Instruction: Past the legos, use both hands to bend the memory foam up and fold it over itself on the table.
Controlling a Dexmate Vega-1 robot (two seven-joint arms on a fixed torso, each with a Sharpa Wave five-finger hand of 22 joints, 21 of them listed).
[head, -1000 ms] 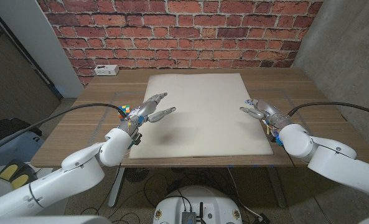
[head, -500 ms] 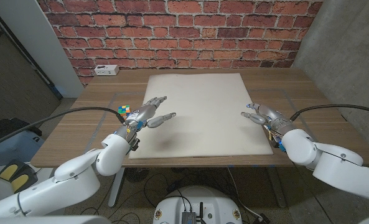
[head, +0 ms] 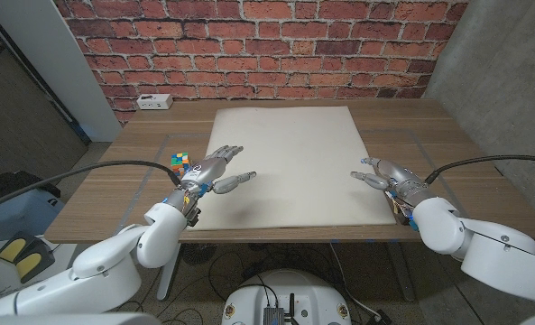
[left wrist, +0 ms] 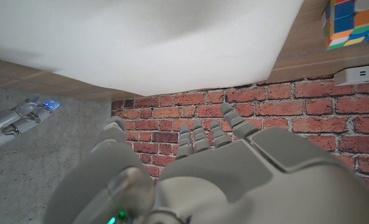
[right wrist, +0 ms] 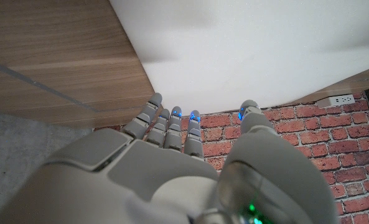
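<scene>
Both hands hover open-fingered and empty over the memory foam (head: 285, 162), left hand (head: 215, 169) above its left edge, right hand (head: 386, 174) above its right edge, equally near.

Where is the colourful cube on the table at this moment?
In the head view, the colourful cube sits on the wooden table on the robot's left, just off the foam sheet's left edge, beside the left hand.
</scene>
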